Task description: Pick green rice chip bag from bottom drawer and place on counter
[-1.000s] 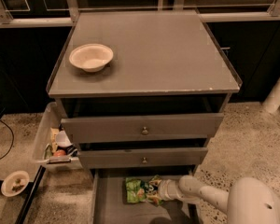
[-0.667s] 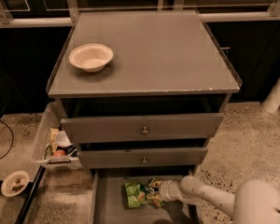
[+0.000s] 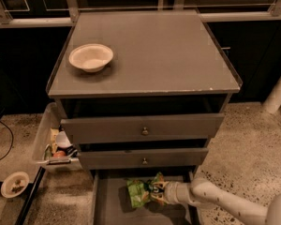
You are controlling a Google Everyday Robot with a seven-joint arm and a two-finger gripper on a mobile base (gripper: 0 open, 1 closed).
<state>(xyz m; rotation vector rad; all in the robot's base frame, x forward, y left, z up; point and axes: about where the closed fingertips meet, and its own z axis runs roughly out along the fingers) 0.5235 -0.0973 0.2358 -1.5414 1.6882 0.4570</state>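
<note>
The green rice chip bag (image 3: pixel 139 192) hangs crumpled just off the floor of the open bottom drawer (image 3: pixel 110 209), below the two knobbed drawers. My gripper (image 3: pixel 157 191) reaches in from the right on a white arm (image 3: pixel 210 199), low over the drawer floor, and its fingers are closed on the bag's right end. The bag's right part is pinched up at the fingers. The counter (image 3: pixel 164 50) above is a flat grey top.
A pale bowl (image 3: pixel 91 56) stands on the counter's left part. The two knobbed drawers (image 3: pixel 143 131) stick out slightly above the bottom drawer. A plastic bin of odds and ends (image 3: pixel 54 146) and a small bowl (image 3: pixel 14 184) sit on the floor at left.
The gripper has risen, lifting the bag by its right end. The bag looks more bunched up there. Everything else is unchanged.
</note>
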